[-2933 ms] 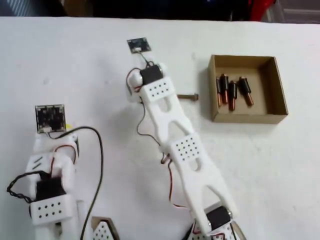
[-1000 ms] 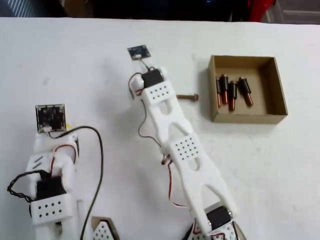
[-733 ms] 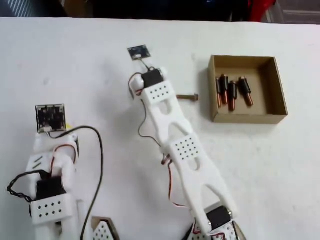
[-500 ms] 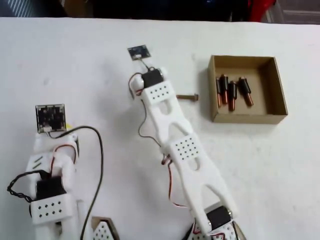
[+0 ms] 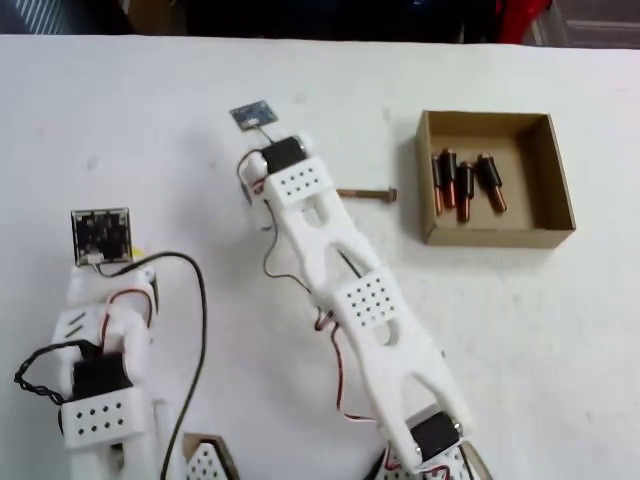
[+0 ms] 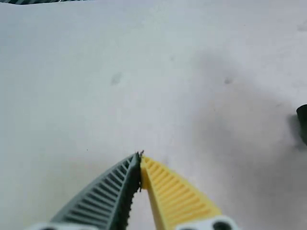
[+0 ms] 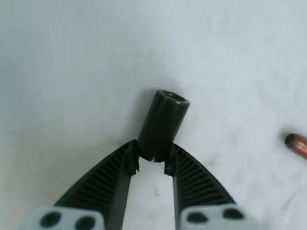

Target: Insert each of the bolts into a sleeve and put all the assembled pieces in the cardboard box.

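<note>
Shifted farther from the cardboard box (image 5: 432, 238), the right gripper (image 7: 151, 159) grasps the black sleeve (image 7: 162, 125) by one end. This leaves its bore free, likely for the loose bolt (image 5: 366, 193) near the box. Assembled pieces (image 5: 462, 183) lie inside the box. The left gripper (image 6: 140, 165), clenched and empty, sits well apart from the box.

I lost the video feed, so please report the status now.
Right hand shut on black sleeve; left hand shut, empty. One loose bolt beside cardboard box, four assembled pieces inside. Nothing between sleeve and bolt.
</note>
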You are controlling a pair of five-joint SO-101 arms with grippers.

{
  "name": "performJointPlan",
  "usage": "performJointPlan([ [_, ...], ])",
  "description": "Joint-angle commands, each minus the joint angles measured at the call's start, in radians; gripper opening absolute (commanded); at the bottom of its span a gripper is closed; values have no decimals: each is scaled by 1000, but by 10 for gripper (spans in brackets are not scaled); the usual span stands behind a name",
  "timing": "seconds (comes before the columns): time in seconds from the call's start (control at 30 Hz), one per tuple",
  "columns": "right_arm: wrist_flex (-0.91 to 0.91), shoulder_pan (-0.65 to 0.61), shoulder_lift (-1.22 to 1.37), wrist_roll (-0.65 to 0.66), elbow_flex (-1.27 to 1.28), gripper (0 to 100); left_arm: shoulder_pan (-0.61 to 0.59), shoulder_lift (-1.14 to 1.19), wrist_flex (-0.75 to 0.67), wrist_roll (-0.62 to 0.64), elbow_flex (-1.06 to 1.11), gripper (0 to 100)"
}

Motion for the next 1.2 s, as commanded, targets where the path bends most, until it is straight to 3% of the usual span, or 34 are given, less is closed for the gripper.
performJointPlan([
  [0.0, 48, -12, -168, 18, 115, 21, -4, -12, -17, -9, -8, 28],
  [0.17, 47, -12, -326, 25, 354, 21, -4, -12, -17, -9, -8, 29],
  [0.4, 27, -12, -449, 130, 634, 22, -4, -12, -17, -9, -8, 29],
  [0.7, -27, -2, -361, 133, 641, 22, -4, -12, -17, -9, -6, 29],
  [0.9, -16, -2, -355, 133, 574, 116, -4, -12, -17, -9, -6, 29],
  [1.17, 31, -1, -352, 127, 459, 119, -4, -12, -17, -9, -6, 29],
])
